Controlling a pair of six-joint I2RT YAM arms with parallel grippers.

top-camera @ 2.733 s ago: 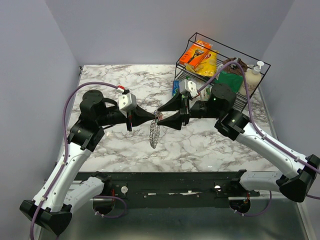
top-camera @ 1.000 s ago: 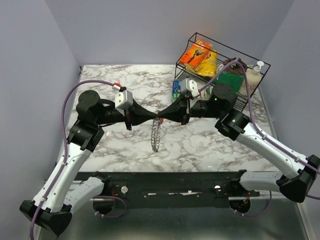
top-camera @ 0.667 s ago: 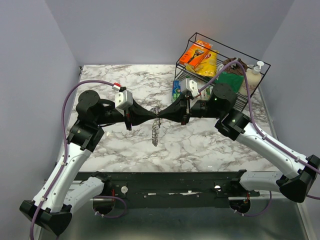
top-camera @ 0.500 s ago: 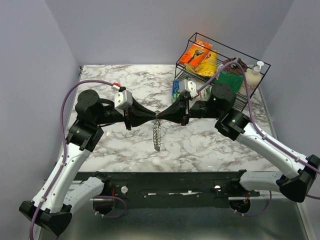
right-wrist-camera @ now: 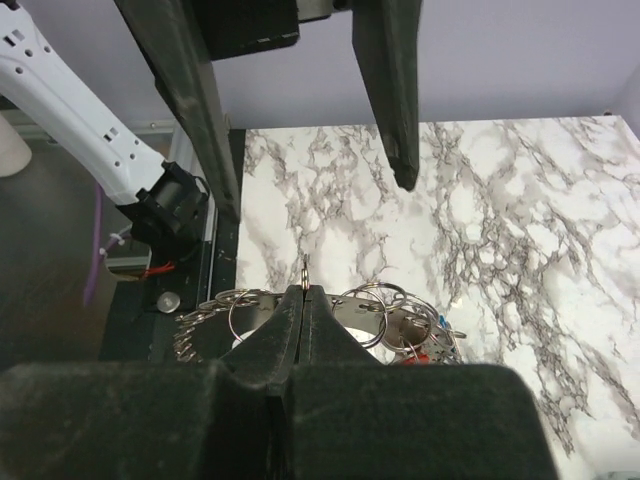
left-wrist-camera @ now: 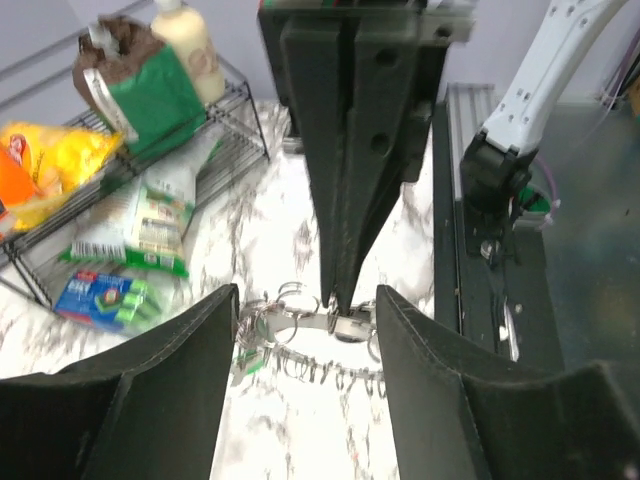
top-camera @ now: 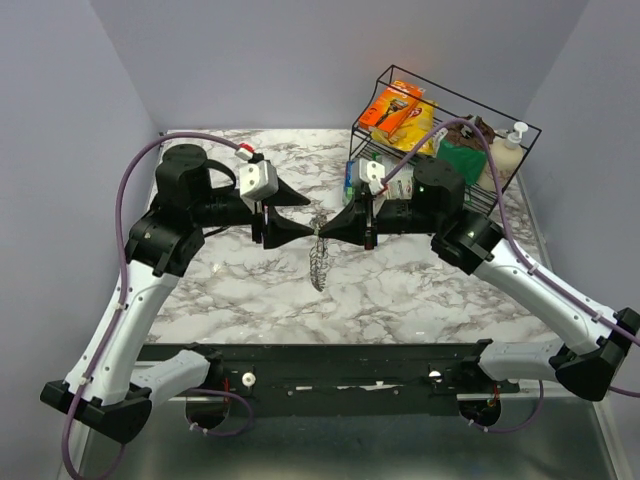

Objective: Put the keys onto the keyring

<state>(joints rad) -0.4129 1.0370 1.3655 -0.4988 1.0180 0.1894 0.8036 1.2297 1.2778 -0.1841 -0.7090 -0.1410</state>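
Note:
The keyring (top-camera: 318,262) hangs as a thin silver loop strung with many silver keys (left-wrist-camera: 330,372) under my right gripper (top-camera: 322,232), which is shut on its top edge. In the right wrist view a sliver of wire sticks out of the shut right gripper (right-wrist-camera: 305,292), and the keyring (right-wrist-camera: 380,312) curves below it with small rings and red and blue key heads (right-wrist-camera: 432,346). My left gripper (top-camera: 308,217) is open just left of the ring, holding nothing. In the left wrist view the keyring (left-wrist-camera: 300,322) sits ahead of the open left gripper (left-wrist-camera: 308,295), not touching its fingers (left-wrist-camera: 180,380).
A black wire rack (top-camera: 520,125) at the back right holds an orange box, yellow and green bags and a soap bottle (top-camera: 512,145). A blue-green packet (top-camera: 351,180) lies by the rack. A black rail (top-camera: 350,365) runs along the marble table's near edge.
My left gripper has opened, let go of the ring and risen a little. The keyring now hangs from the right gripper alone, swinging slightly.

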